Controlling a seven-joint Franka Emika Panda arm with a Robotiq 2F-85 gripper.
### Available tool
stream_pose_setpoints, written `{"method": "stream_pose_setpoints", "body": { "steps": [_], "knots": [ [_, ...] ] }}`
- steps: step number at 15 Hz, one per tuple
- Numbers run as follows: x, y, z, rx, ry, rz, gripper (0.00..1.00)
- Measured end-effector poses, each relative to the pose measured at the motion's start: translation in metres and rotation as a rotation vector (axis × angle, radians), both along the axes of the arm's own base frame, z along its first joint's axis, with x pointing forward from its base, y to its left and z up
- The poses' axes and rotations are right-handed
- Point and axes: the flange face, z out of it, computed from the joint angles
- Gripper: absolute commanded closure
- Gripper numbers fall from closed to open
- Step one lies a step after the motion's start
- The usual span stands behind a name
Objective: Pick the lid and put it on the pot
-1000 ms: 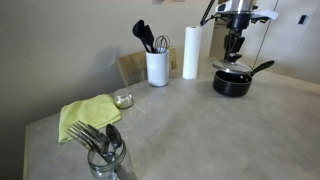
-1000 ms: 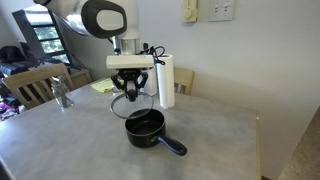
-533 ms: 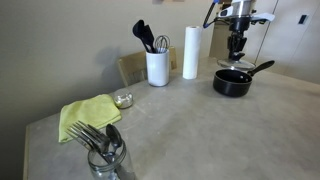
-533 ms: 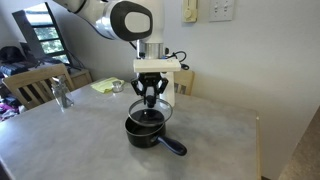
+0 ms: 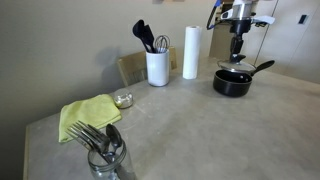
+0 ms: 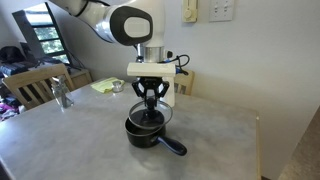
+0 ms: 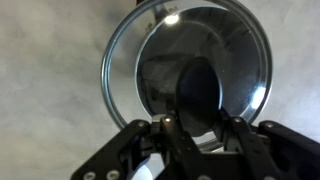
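Observation:
The black pot with its long handle stands on the grey table; it also shows in an exterior view, handle pointing to the front right. My gripper is shut on the dark knob of the glass lid and holds the lid just above the pot's mouth. In an exterior view the gripper hangs over the pot with the lid under it. In the wrist view the lid fills the middle of the frame, with the pot's inside seen through the glass.
A white utensil holder and a paper towel roll stand behind the pot. A yellow cloth, a small glass dish and a jar of forks sit nearer the front. Wooden chairs stand beside the table.
My gripper has carried the lid sideways over the pot and lowered it close to the rim.

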Motion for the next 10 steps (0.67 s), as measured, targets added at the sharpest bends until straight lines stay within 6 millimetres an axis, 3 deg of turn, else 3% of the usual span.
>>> {"method": "stream_pose_setpoints", "body": {
  "steps": [5,10],
  "knots": [
    [-0.011,0.012,-0.023,0.002,0.023,-0.025,0.88],
    [-0.013,0.028,-0.028,-0.007,-0.007,-0.005,0.88]
  ]
}}
